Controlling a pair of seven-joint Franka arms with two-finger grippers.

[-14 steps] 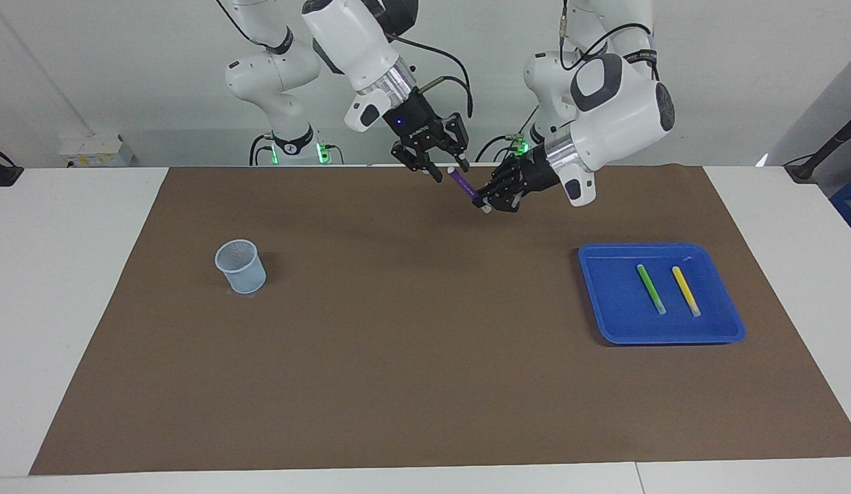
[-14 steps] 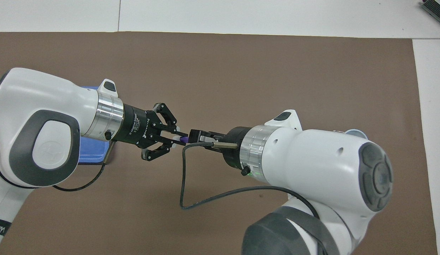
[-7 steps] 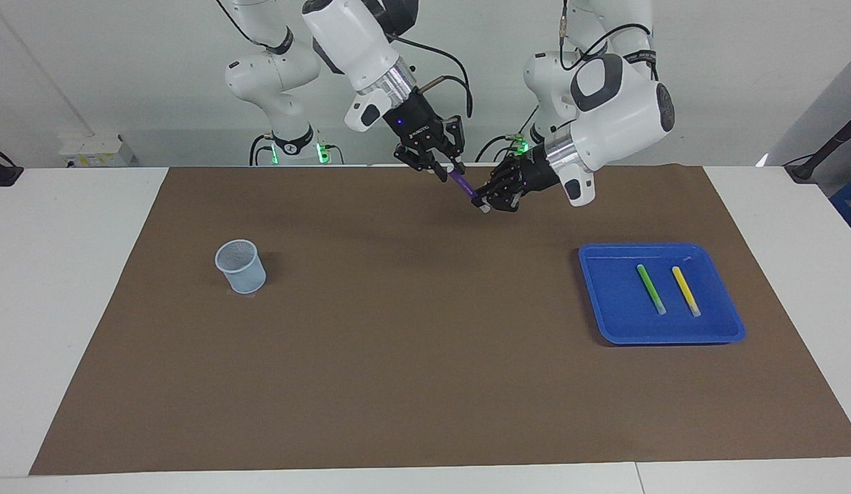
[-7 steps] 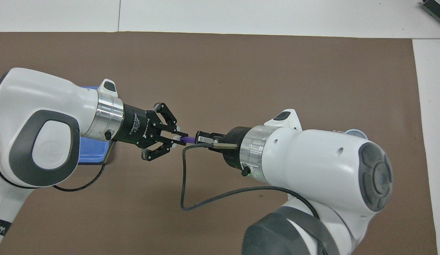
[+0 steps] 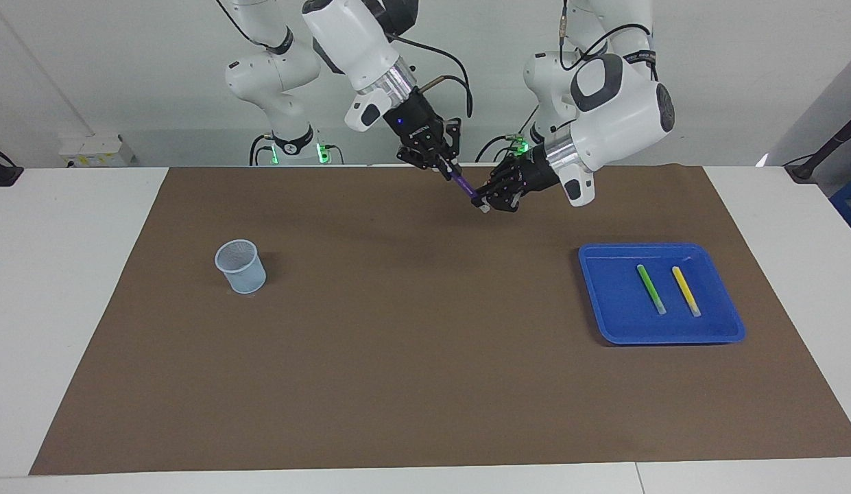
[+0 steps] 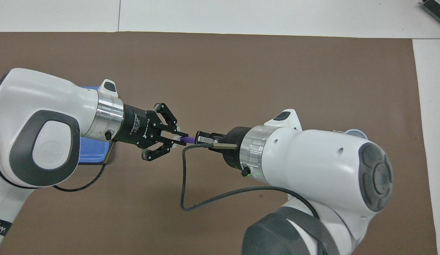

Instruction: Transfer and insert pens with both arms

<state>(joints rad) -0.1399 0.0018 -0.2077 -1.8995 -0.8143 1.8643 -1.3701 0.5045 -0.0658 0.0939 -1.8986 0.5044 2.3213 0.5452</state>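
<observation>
Taking the robots' end of the table as six o'clock and reading outward, the handover comes first: raised above the middle of the brown mat, the purple pen is slung between both grippers, tilted, with its pale end down at the left gripper and its other end up at the right gripper. The right gripper's jaws are closed on the pen's upper end, fingertips pinched together around it. The left gripper's jaws are closed narrowly on the lower end, so both hold the same pen; in the overhead view only a short purple stretch shows between the two sets of fingertips. Farther out, at about nine o'clock toward the left arm's end of the table, sits the blue tray, with the green pen and the yellow pen lying side by side in it, apart from each other, pale ends pointing toward twelve o'clock. At about three o'clock, toward the right arm's end, the pale mesh cup stands upright on the mat.
</observation>
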